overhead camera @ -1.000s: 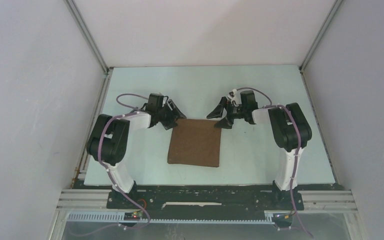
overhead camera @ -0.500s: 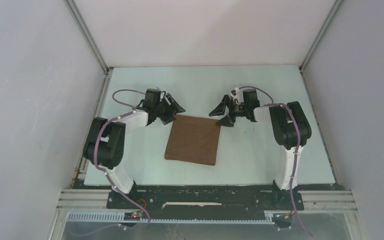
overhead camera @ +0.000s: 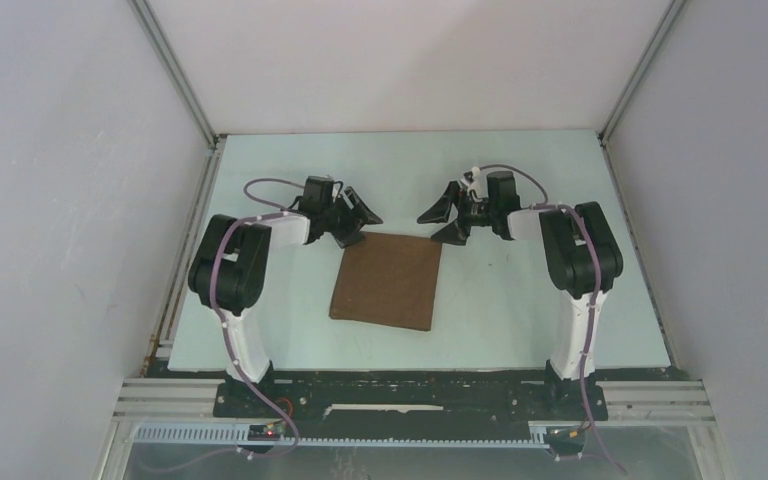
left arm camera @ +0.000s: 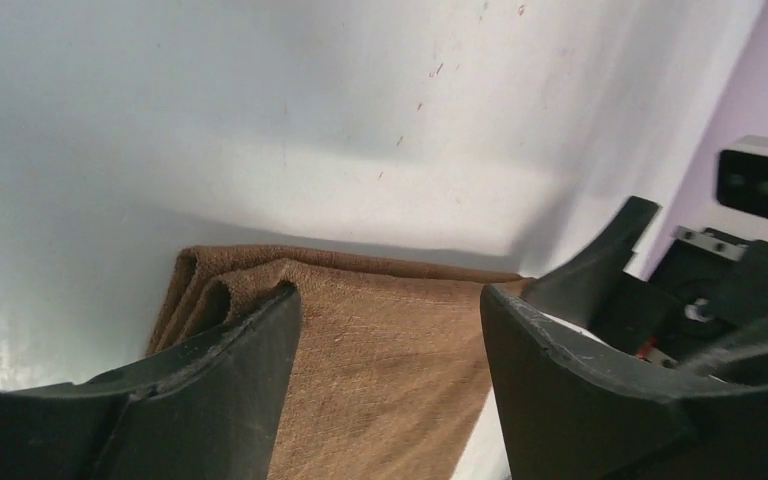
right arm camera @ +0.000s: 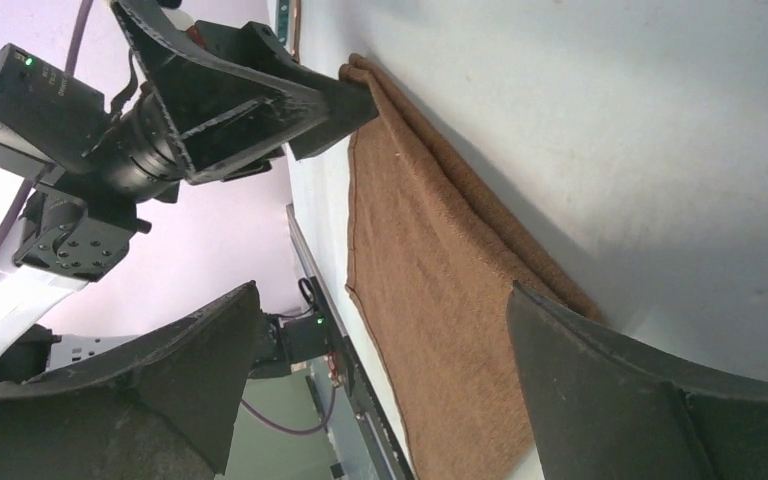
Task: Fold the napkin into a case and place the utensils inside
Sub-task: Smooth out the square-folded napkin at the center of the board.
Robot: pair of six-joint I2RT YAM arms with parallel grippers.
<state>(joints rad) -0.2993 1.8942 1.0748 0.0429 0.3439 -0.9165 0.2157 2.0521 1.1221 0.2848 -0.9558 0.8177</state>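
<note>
The dark brown napkin [overhead camera: 385, 282] lies folded in layers as a flat rectangle in the middle of the table. My left gripper [overhead camera: 360, 226] hovers open at its far left corner, and the cloth's folded edge [left arm camera: 380, 350] shows between the black fingers [left arm camera: 230, 390]. My right gripper [overhead camera: 440, 224] stands wide open at the far right corner, with the napkin [right arm camera: 430, 290] lying below its jaws. Neither gripper holds the cloth. The left gripper [right arm camera: 250, 100] also shows in the right wrist view. The utensils and a case are out of view.
The pale table [overhead camera: 520, 300] is walled by white panels with metal posts at the far corners [overhead camera: 210, 140]. The arm bases stand on a black rail [overhead camera: 410, 395] at the near edge.
The left gripper has moved right and farther back off the napkin's corner, its jaws opening slightly. The napkin's far edge shifted a little left and settled. The right gripper edged back.
</note>
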